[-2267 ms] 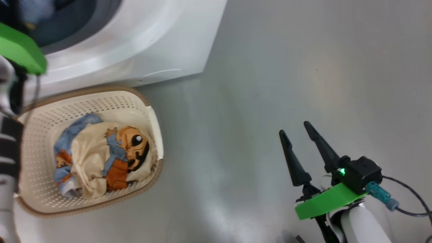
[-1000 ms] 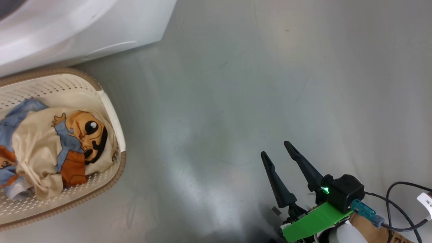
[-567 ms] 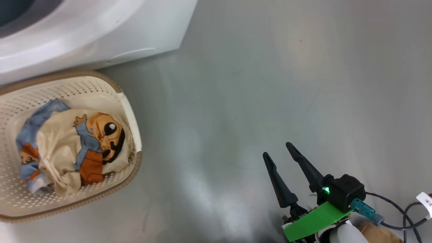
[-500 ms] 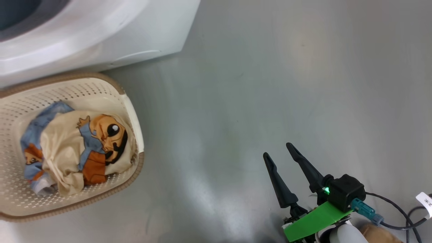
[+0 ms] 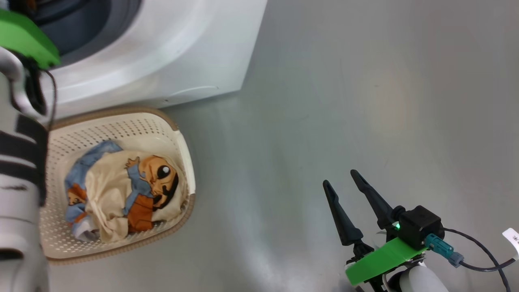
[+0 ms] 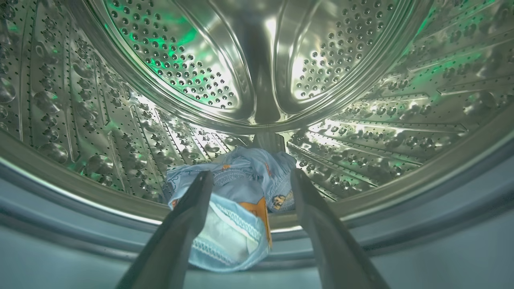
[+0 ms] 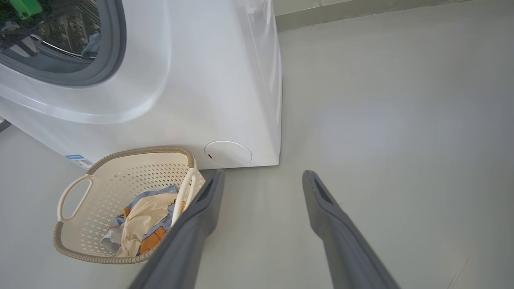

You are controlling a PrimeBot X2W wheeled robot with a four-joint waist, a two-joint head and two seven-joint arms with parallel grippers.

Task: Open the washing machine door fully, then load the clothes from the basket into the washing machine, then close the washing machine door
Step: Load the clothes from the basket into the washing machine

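Observation:
The white washing machine point(image 5: 170, 52) stands at the upper left, and its door is out of view. My left gripper point(image 6: 252, 174) is open inside the steel drum point(image 6: 257, 60). A light blue garment point(image 6: 237, 200) lies loose between its fingers, over the drum's front lip. The cream basket point(image 5: 121, 121) sits on the floor before the machine and holds a bundle of cream and blue clothes point(image 5: 125, 190). My right gripper point(image 5: 340, 179) hovers open and empty above bare floor, well to the right. Its wrist view takes in the machine point(image 7: 192, 80), the basket point(image 7: 120, 154), the clothes point(image 7: 140, 224) and my right gripper point(image 7: 263, 173).
My pale left forearm point(image 5: 20, 182) rises along the left edge over the basket's left side. Smooth grey floor point(image 5: 344, 101) stretches right of the machine. A cable point(image 5: 482, 251) trails from the right wrist. A round cover point(image 7: 227, 153) sits low on the machine's front.
The head camera swung right and then back left, so the machine's opening and my left forearm are in view again. Basket and clothes have kept their places; the right gripper has shifted a little.

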